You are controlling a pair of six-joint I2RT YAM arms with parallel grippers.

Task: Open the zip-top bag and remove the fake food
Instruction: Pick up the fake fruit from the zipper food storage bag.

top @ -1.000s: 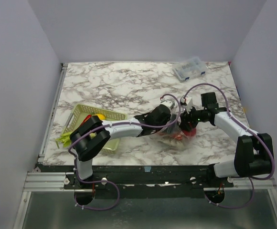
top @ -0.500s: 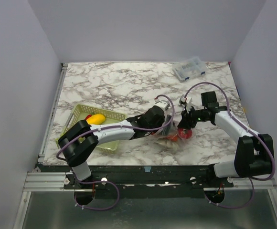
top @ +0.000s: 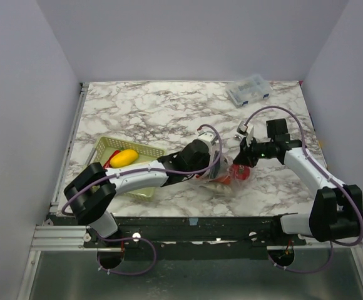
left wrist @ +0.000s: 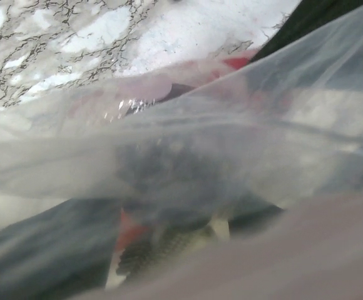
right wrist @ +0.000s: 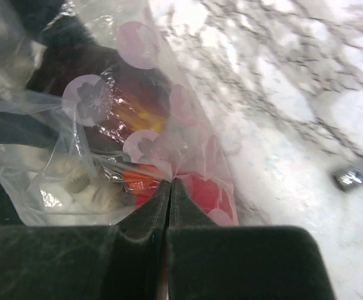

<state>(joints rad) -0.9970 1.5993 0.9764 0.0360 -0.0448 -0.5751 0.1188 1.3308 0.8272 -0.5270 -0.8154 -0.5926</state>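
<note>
clear zip-top bag (right wrist: 100, 119) pinched by right fingers (right wrist: 141, 220), left arm (top: 150, 174) outstretched.

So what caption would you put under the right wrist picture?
Right gripper pinches the zip-top bag, fake food visible through its clear plastic.

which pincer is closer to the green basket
Left. The left pincer is at the side of the zip-top bag facing the green basket; the right pincer clamps the bag's far side.
</note>
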